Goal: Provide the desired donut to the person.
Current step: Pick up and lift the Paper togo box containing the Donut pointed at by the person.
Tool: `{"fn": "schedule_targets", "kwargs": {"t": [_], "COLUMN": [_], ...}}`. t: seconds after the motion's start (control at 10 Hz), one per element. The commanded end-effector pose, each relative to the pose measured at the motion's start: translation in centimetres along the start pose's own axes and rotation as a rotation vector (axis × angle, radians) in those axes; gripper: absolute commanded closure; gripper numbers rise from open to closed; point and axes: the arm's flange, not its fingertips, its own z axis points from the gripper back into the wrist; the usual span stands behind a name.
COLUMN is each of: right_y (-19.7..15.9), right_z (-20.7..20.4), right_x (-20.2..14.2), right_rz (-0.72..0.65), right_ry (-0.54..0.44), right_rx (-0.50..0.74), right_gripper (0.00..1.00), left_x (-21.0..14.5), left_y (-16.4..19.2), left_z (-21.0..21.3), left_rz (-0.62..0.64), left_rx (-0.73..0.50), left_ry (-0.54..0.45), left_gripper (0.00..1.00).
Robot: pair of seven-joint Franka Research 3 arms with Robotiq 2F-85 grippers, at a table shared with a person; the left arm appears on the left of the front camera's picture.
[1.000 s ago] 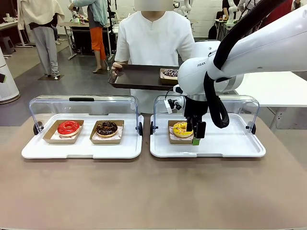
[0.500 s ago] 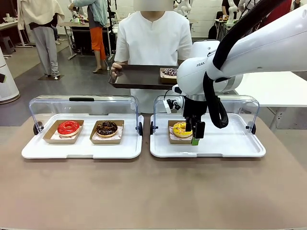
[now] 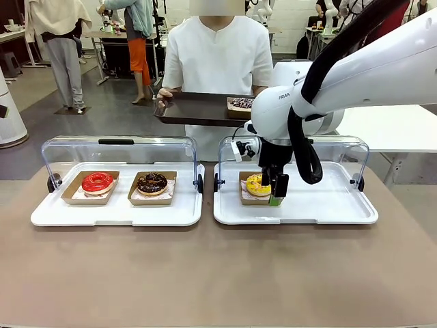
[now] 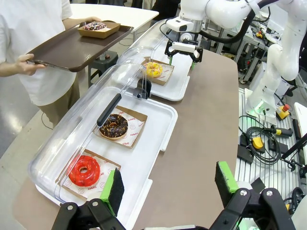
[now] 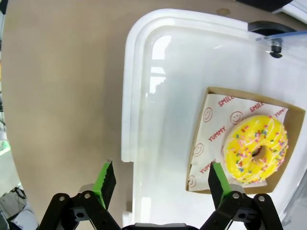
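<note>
Front view: the person point(image 3: 218, 61) in a white shirt stands across the table, straight beyond the yellow donut point(image 3: 257, 184), and holds a brown tray point(image 3: 194, 111) level. A dark sprinkled donut point(image 3: 242, 103) in its own box sits on the tray end nearest the yellow donut.
Right wrist view: looking straight down, it shows the yellow donut's coloured sprinkles, its cardboard box point(image 5: 288, 112) and a paper liner point(image 5: 211, 129) printed "SMILE", "YUMMY" and smiley faces.
Left wrist view: the person's hand point(image 4: 25, 63) grips the brown tray's edge. Cables and gear point(image 4: 255, 142) lie off the table's side, well apart from the yellow donut.
Right arm: reaches in from the right, wrist turned straight down over the yellow donut's near side.
Right gripper point(image 3: 273, 190): jaws spread wide, holding nothing. One green pad point(image 5: 217, 178) hangs at the box edge just beside the yellow donut; whether it touches cannot be told.
Left gripper point(image 4: 169, 184): high past the red donut, farthest from the yellow donut, jaws open and empty.
Other donuts: a chocolate donut point(image 3: 151, 182), then a red donut point(image 3: 97, 182), each boxed on a second white tray point(image 3: 116, 213) left of the yellow donut.
Surface: a brown table point(image 3: 218, 273). The white tray point(image 3: 328, 205) under the yellow donut has its clear lid point(image 3: 334, 147) raised behind.
Room: grey floor, other tables and people standing well beyond the yellow donut.
</note>
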Motion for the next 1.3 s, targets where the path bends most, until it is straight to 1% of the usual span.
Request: {"fn": "schedule_targets", "kwargs": {"t": [0.0,0.1,0.5,0.7,1.2], "right_y": [0.0,-0.2,-0.9,-1.4,-2.2], "right_z": [-1.4,-2.0,-3.3,-4.0,-4.6], "right_x": [-0.5,-0.7,-1.4,-1.7,-2.1], "right_rz": [-0.033,-0.051,-0.073,-0.112,-0.156], "right_ry": [0.01,0.023,0.029,0.044,0.065], "right_rx": [-0.057,-0.02,-0.006,-0.029,-0.053], "right_gripper": [0.0,0.0,0.0,0.0,0.0], "left_x": [0.1,0.1,0.1,0.1,0.1], "left_y": [0.0,0.0,0.0,0.0,0.0], "left_z": [0.1,0.1,0.1,0.1,0.1], "left_rz": [-0.004,-0.004,-0.004,-0.004,-0.004], "left_rx": [-0.002,-0.002,-0.002,-0.002,-0.002], "left_ry": [-0.015,-0.015,-0.015,-0.015,-0.015], "left_gripper": [0.0,0.0,0.0,0.0,0.0]}}
